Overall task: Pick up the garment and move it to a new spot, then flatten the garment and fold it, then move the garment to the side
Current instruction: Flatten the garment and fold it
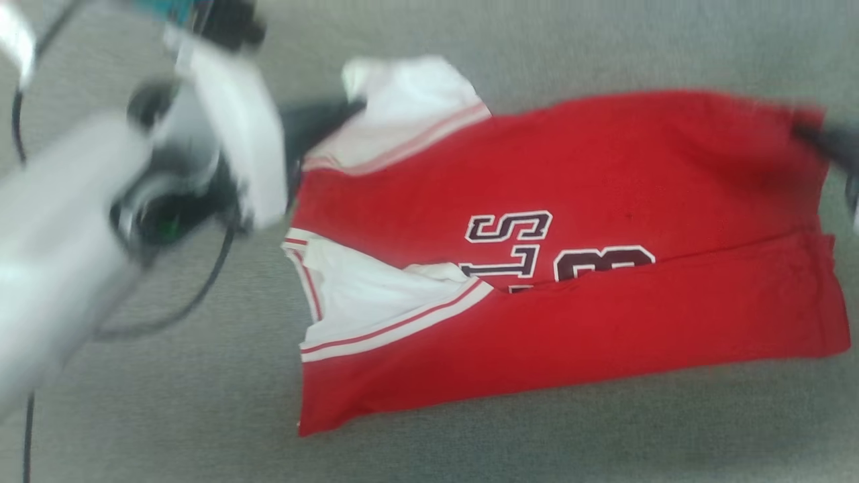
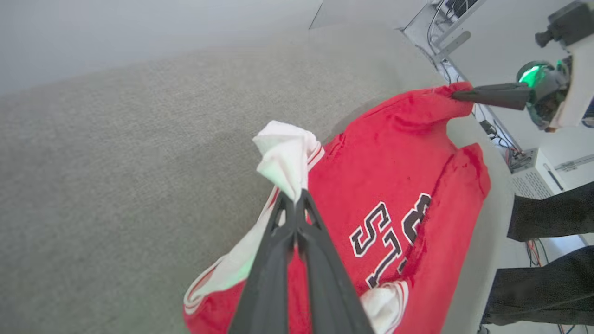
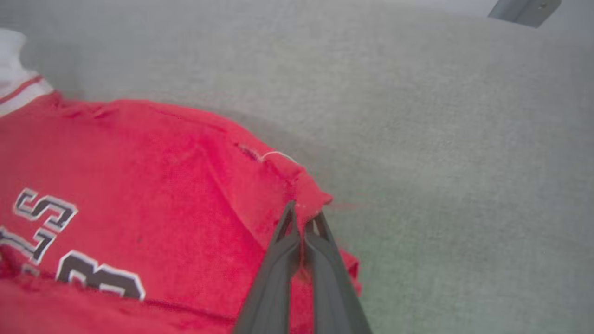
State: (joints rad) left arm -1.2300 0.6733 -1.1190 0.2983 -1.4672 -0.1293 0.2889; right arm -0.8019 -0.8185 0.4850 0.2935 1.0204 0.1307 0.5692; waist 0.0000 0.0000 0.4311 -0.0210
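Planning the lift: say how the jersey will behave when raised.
Likely floppy: the garment lies creased, folded over itself. Probably light: the left tool holds its bunched white sleeve by a pinch. Between it and the right tool, the middle may sag.

Garment (image 1: 604, 168): one, red. White sleeves: two, far sleeve (image 1: 409, 94) and near sleeve (image 1: 362, 302). Grippers: two, left gripper (image 2: 294, 198) and right gripper (image 3: 304, 218). Grey surface (image 1: 470, 449): one. Person's dark trouser legs: two, first leg (image 2: 552, 218) and second leg (image 2: 543, 290).
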